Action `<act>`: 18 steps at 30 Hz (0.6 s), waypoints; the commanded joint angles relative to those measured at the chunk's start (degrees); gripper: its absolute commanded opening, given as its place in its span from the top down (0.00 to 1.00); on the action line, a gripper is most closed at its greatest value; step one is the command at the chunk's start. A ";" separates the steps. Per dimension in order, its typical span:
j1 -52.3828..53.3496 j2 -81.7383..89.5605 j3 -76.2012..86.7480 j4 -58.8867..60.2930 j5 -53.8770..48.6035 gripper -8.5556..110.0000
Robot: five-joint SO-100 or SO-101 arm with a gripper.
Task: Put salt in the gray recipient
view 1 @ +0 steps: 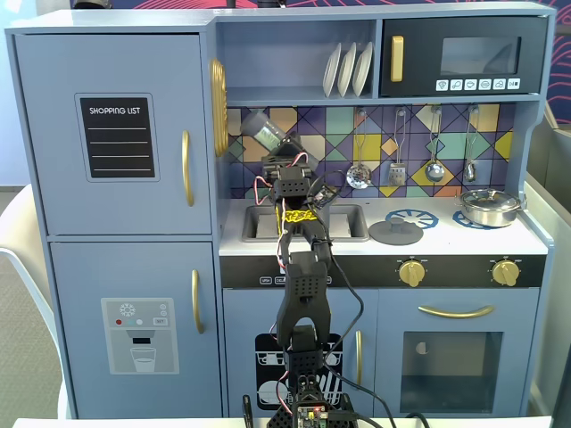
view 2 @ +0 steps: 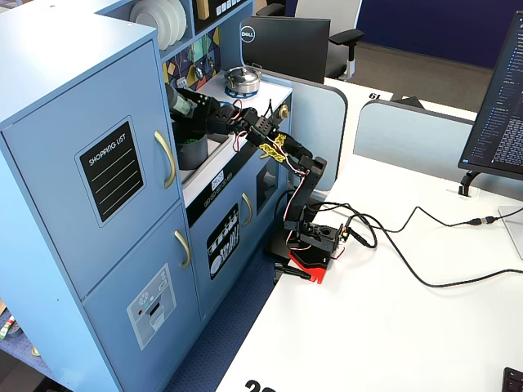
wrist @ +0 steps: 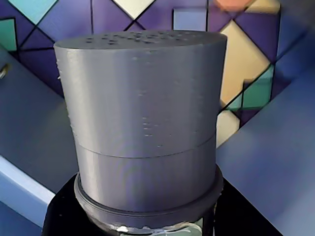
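The salt (view 1: 264,130) is a slim dark-gray shaker with a pale label, held tilted up to the left above the sink in a fixed view. Its smooth gray cap (wrist: 142,118) fills the wrist view, with small holes on the far end. My gripper (view 1: 284,155) is shut on the shaker's body, and its black fingers (wrist: 64,211) show at both lower sides in the wrist view. From the side, the salt (view 2: 175,99) hangs over the gray recipient (view 2: 194,152), a matte dark-gray pot standing in the sink below my gripper (view 2: 188,104).
A shiny silver lidded pot (view 1: 489,207) sits on the right burner, and a flat gray lid (view 1: 395,233) lies beside the sink (view 1: 346,223). Utensils (view 1: 434,169) hang on the tiled back wall. White plates (view 1: 348,69) stand on the shelf above.
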 commanded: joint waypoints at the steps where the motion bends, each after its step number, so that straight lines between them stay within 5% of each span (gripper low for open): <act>1: 1.23 -4.31 -12.57 10.90 5.89 0.93; 6: 2.20 -10.46 -22.59 24.35 8.44 0.93; 13: 0.53 -3.78 -6.86 -5.10 3.69 0.93; 18: 0.26 -10.46 -19.78 12.22 6.15 0.93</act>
